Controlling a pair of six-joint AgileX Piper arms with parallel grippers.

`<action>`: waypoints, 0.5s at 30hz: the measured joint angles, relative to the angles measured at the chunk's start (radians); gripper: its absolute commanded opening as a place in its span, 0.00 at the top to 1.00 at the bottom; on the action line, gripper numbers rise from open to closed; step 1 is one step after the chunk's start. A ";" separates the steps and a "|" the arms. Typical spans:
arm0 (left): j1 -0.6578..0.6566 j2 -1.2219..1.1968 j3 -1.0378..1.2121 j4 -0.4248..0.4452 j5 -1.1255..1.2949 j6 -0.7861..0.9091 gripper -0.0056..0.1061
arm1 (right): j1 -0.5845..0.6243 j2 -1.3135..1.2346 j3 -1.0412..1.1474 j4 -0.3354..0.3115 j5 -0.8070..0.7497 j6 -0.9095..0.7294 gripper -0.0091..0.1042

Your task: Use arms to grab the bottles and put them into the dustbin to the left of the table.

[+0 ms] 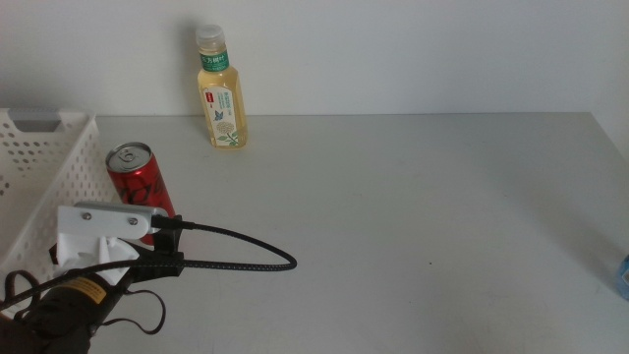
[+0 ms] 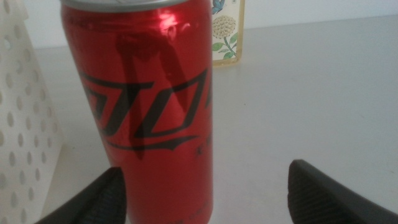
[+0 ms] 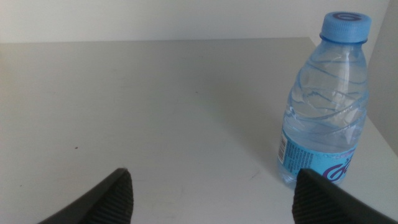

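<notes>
The slim red can (image 1: pixel 138 182) stands upright beside the white perforated dustbin (image 1: pixel 39 167) at the table's left. My left gripper (image 2: pixel 208 199) is open close in front of the can (image 2: pixel 140 106), which fills the gap nearer one jaw; I see no contact. In the middle view the left arm's white wrist casing (image 1: pixel 98 231) covers its jaws. The yellow tea bottle (image 1: pixel 222 93) stands at the table's back edge. My right gripper (image 3: pixel 214 199) is open and empty, with the clear water bottle (image 3: pixel 326 106) upright just ahead, off toward one jaw.
The light-grey table (image 1: pixel 413 216) stretches wide between the two arms. The water bottle shows only as a blue sliver (image 1: pixel 623 275) at the right edge of the middle view. A black cable (image 1: pixel 246 261) loops from the left wrist over the tabletop.
</notes>
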 measured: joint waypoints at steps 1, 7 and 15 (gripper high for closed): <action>0.000 0.007 -0.008 -0.007 0.000 0.000 0.17 | 0.000 0.000 0.000 0.000 0.000 0.000 0.34; 0.000 0.045 -0.049 -0.049 0.000 0.007 0.17 | 0.000 0.000 0.000 0.000 0.000 0.000 0.34; 0.000 0.113 -0.119 -0.077 0.000 0.014 0.17 | 0.000 0.000 0.000 0.000 0.000 0.000 0.34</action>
